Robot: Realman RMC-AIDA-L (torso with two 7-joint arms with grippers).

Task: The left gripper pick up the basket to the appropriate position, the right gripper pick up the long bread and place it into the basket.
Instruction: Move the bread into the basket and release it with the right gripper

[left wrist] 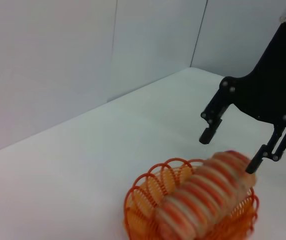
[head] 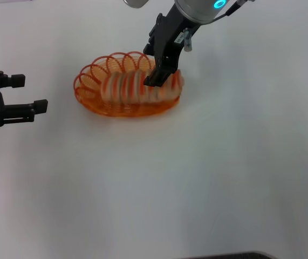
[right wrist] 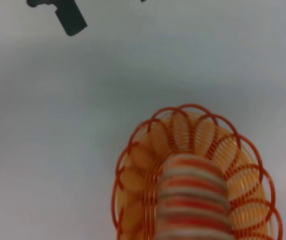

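The orange wire basket stands on the white table, and the long bread lies lengthwise inside it, tan with orange stripes. My right gripper hangs over the bread's right end. In the left wrist view its fingers are spread wide on either side of that end of the bread; one tip sits at the bread's side, the other stands clear of it. The right wrist view looks straight down on the bread in the basket. My left gripper rests open and empty to the basket's left.
White tabletop all around the basket. A pale wall rises behind the table in the left wrist view. A dark edge shows at the bottom of the head view.
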